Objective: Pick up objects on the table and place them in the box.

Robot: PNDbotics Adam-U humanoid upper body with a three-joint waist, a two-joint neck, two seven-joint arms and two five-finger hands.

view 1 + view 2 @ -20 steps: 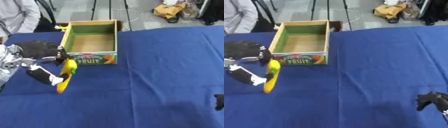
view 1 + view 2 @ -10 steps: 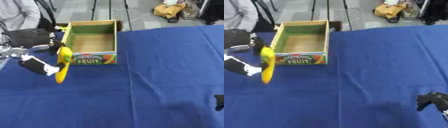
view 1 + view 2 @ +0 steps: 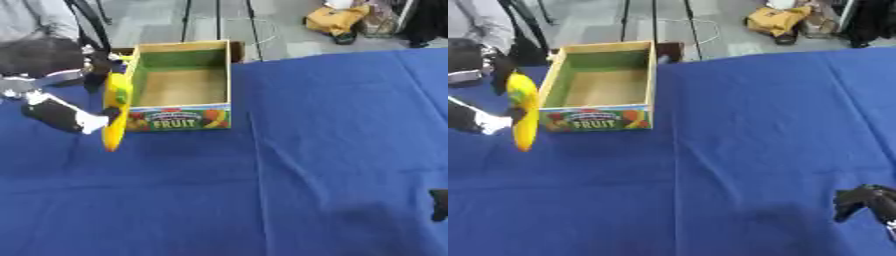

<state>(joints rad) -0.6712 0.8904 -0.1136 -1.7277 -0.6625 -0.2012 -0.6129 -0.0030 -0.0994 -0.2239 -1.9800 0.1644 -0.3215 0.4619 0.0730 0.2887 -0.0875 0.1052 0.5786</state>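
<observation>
My left hand (image 3: pixel 61 110) is shut on a yellow banana (image 3: pixel 115 111), which hangs upright above the blue table, just left of the box. The cardboard fruit box (image 3: pixel 181 119) stands open at the back of the table, with a green inside and a bare brown floor. My right hand (image 3: pixel 864 200) rests at the lower right corner with its fingers curled and nothing in them.
A blue cloth covers the table (image 3: pixel 306 150). Beyond the far edge lie a grey floor, tripod legs (image 3: pixel 187 20) and a yellow bag (image 3: pixel 337 17). A person in grey (image 3: pixel 35 22) stands at the far left behind the table.
My left hand has lifted the banana and carried it back, closer to the box's left wall. The right hand has stayed in place.
</observation>
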